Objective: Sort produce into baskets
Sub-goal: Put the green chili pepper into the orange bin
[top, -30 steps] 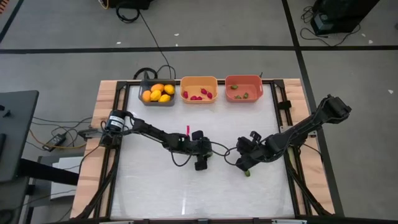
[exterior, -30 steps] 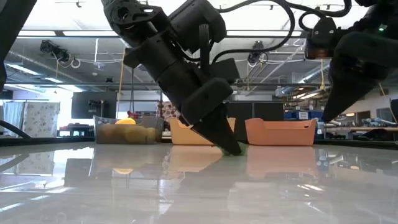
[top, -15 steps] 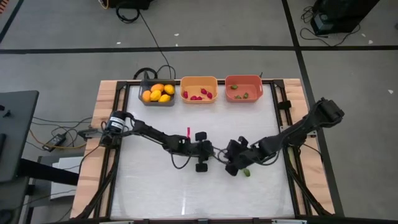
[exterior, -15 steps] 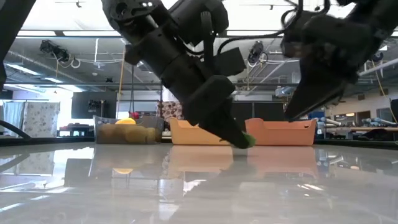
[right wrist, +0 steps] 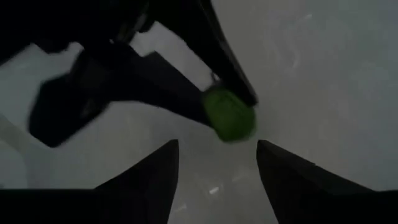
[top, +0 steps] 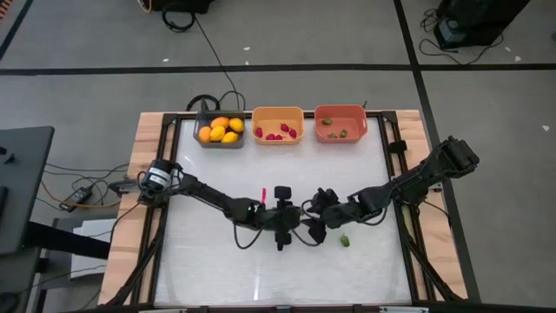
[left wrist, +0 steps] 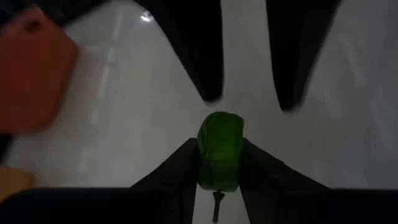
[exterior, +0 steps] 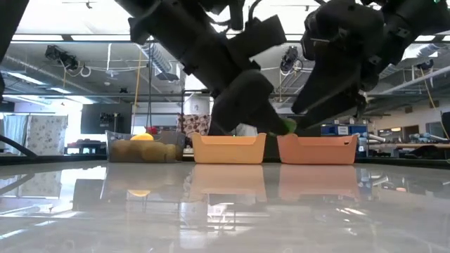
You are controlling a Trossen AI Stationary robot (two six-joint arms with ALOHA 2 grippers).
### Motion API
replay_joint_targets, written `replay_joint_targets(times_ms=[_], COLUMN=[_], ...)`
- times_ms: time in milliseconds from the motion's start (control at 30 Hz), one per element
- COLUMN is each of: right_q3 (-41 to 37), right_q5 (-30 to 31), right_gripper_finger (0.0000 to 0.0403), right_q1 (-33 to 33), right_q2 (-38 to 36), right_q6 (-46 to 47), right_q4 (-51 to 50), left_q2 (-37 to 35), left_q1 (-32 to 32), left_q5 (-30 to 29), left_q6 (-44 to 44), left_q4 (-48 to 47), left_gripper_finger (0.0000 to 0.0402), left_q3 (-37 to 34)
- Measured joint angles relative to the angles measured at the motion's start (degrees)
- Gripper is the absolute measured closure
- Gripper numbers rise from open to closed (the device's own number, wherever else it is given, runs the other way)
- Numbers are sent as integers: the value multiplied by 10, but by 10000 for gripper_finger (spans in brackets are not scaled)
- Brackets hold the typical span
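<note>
- The white table (top: 217, 269) carries everything; both dark arms reach in over its middle and meet there.
- The left arm (top: 204, 193) runs from the left edge toward the centre. The left gripper (left wrist: 219, 163) is clamped on a small green piece (left wrist: 219, 149), pinched between its two fingers; from the low camera that green piece shows at the fingertips, lifted clear of the tabletop.
- The right arm (top: 417, 178) comes in from the right edge. The right gripper (right wrist: 217, 155) faces the left one with its fingers spread apart and nothing between them; the green piece sits just ahead of the gap, in the other gripper's hold.
- Three baskets stand in a row at the table's far edge. The dark grey basket (top: 201, 142) on the left holds several yellow-orange fruits (top: 221, 129).
- The orange basket (top: 278, 112) in the middle holds a few red bits (top: 276, 134).
- The salmon-red basket (top: 340, 110) on the right holds a couple of green bits (top: 335, 133).
- A second green piece (top: 345, 241) lies loose on the table, near the right gripper and on the near side of it.
- A thin magenta piece (top: 262, 194) is attached to the left arm near its wrist.
</note>
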Motion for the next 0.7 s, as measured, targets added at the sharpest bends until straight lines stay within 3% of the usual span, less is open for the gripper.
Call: replay_joint_targets(times_ms=[167,367,533,700], right_q3=[0,0,0,0], right_q5=[-6,-22,-35,-46], right_gripper_finger=[186,231,285,368], right_q1=[-1,-10,-14,-14], right_q2=[0,-1,-1,-1], right_q6=[-13,-25,-36,-66], right_q4=[29,36,36,35], left_q2=[0,0,0,0], left_q1=[-20,-31,-32,-32], left_q5=[-35,-40,-40,-20], left_q6=[39,57,54,17], left_q4=[22,42,44,45], left_gripper_finger=[294,294,294,279], left_q3=[7,7,7,6])
